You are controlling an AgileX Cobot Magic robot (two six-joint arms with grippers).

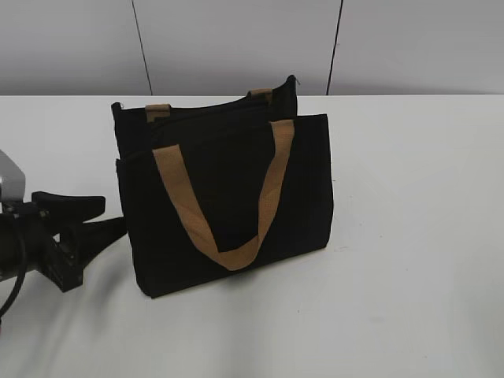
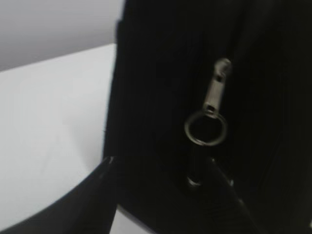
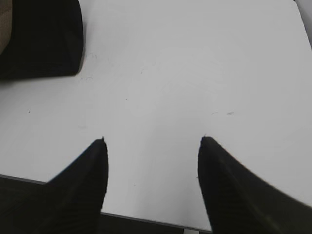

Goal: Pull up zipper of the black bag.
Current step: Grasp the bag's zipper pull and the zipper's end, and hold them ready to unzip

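Black fabric fills the exterior view's centre: the black bag (image 1: 224,201) stands upright, top edge apparently gaping, with the left gripper (image 1: 79,224) spread at its lower-left side. Left wrist view shows the zipper (image 2: 208,112) pull with its ring hanging right of centre, above the parted fingertips, ungrasped. Right wrist view shows the right gripper (image 3: 152,146) spread over bare table (image 3: 195,73). Pulling seems unstarted.

No readable text, label or number anywhere.
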